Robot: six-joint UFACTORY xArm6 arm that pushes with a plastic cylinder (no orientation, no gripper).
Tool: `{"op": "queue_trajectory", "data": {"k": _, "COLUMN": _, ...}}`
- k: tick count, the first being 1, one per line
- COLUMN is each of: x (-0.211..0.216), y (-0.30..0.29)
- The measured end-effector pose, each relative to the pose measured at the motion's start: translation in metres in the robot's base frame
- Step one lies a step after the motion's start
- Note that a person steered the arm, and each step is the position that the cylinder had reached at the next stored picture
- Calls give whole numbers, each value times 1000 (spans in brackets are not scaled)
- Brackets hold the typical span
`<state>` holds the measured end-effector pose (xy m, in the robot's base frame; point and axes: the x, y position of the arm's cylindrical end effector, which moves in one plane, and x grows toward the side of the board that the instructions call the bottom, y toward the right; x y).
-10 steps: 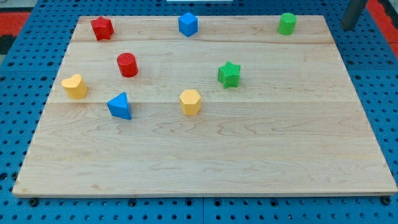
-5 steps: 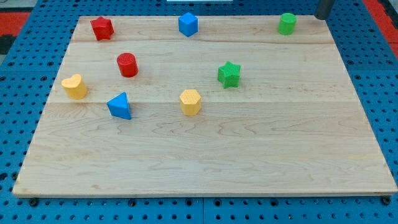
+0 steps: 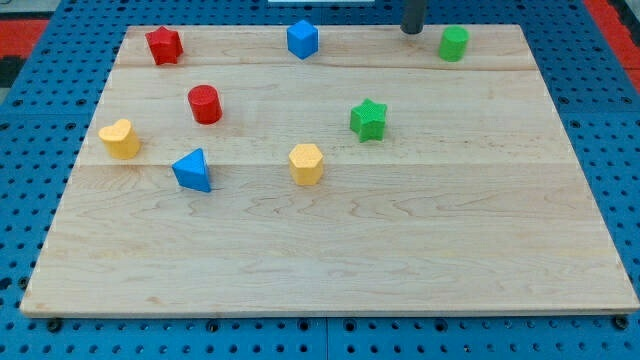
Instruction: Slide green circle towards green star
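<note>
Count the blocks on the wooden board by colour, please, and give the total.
Red: 2, star and cylinder
Blue: 2, cube and triangle
Green: 2, circle and star
Yellow: 2, heart and hexagon
Total: 8

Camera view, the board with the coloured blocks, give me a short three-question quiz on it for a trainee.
1. True or false: my tip touches the green circle.
2. Which block lies nearest the green star? A) blue triangle B) yellow hexagon C) red star
3. Fill in: my tip stands to the view's ____ of the green circle.

Key: 1 false, a gap shows; 2 B; 3 left.
</note>
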<state>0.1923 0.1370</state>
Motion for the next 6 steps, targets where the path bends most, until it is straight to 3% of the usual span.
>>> {"op": "queue_trajectory", "data": {"k": 1, "x": 10, "y": 54}}
{"op": "queue_trajectory", "data": {"k": 3, "x": 49, "y": 34}}
{"op": "queue_trajectory", "data": {"k": 4, "x": 36, "y": 61}}
{"op": "queue_trajectory", "data": {"k": 5, "x": 85, "y": 53}}
{"op": "queue_trajectory", "data": {"k": 6, "x": 121, "y": -19}}
